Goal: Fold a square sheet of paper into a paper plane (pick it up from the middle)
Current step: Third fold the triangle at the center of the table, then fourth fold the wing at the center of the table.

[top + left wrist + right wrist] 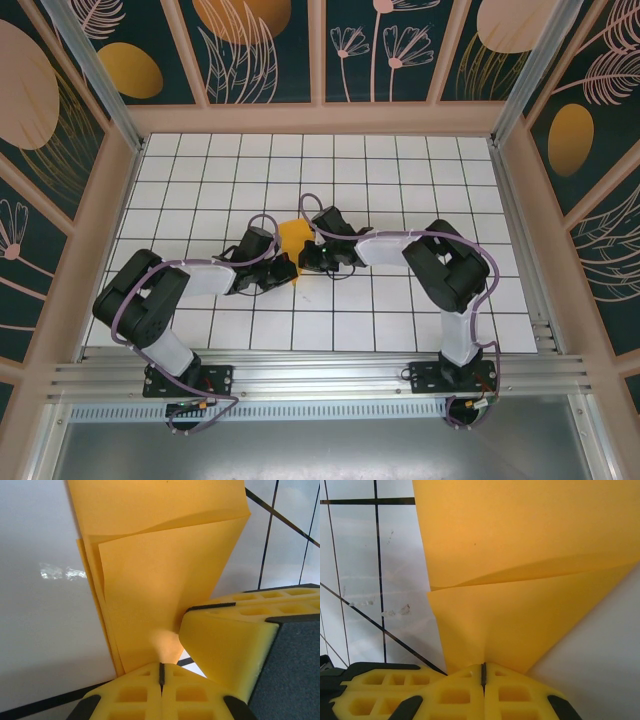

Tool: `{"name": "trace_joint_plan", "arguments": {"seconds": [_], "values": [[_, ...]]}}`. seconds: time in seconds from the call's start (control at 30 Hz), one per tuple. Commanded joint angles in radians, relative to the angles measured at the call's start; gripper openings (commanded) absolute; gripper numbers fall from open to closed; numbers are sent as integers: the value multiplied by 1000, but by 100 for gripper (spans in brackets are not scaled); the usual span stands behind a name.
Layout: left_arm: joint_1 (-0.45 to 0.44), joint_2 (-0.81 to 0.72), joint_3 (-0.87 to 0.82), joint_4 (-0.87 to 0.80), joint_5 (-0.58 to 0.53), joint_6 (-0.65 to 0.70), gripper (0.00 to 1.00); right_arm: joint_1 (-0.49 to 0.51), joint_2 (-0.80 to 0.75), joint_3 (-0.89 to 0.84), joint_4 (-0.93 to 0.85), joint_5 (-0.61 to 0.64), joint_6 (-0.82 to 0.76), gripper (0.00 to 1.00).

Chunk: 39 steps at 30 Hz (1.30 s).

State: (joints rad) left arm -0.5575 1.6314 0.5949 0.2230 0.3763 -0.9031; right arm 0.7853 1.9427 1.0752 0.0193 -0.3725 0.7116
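The orange-yellow sheet of paper stands folded in layers between both grippers near the middle of the table. In the left wrist view the paper rises from my left gripper, whose yellow fingers are shut on its lower edge. In the right wrist view the paper narrows down into my right gripper, which is also shut on it. A slanted crease crosses the sheet in both wrist views. From above, the left gripper and right gripper meet nearly tip to tip at the lower part of the paper.
The white grid table stretches around the arms, bounded by wooden rails and dark floral wall panels. The right gripper's yellow finger sits close beside the left one. The left gripper's fingers show low left in the right wrist view.
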Motion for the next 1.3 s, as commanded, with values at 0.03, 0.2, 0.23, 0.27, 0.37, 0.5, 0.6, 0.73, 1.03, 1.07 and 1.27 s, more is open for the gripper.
{"name": "trace_joint_plan", "arguments": {"seconds": [0.03,0.2,0.23,0.27,0.37,0.5,0.6,0.73,1.03,1.07,1.27], "values": [[-1,28,-9,-74,-54,24,0,-9,42,9,-33,-4,-30,6],[-1,30,-16,-105,-56,49,0,-41,56,19,-43,7,-51,5],[-1,31,-17,-110,-54,53,0,-48,58,21,-47,10,-56,5],[-1,33,-21,-115,-54,57,0,-55,61,27,-52,12,-61,5],[-1,37,-31,-124,-51,65,0,-79,69,42,-60,12,-76,5],[-1,36,-39,-133,-51,71,0,-113,80,68,-75,13,-97,5],[-1,35,-43,-133,-48,71,0,-143,87,78,-76,15,-109,5],[-1,31,-44,-134,-49,73,0,-183,98,93,-84,23,-124,5],[-1,-5,-3,-140,-42,87,6,-226,5,124,-104,64,-149,8],[-1,-22,10,-137,-42,91,8,-227,-26,112,-99,72,-146,10],[-1,-114,67,-97,-73,118,27,-219,-199,-41,-41,110,-88,33]]}}
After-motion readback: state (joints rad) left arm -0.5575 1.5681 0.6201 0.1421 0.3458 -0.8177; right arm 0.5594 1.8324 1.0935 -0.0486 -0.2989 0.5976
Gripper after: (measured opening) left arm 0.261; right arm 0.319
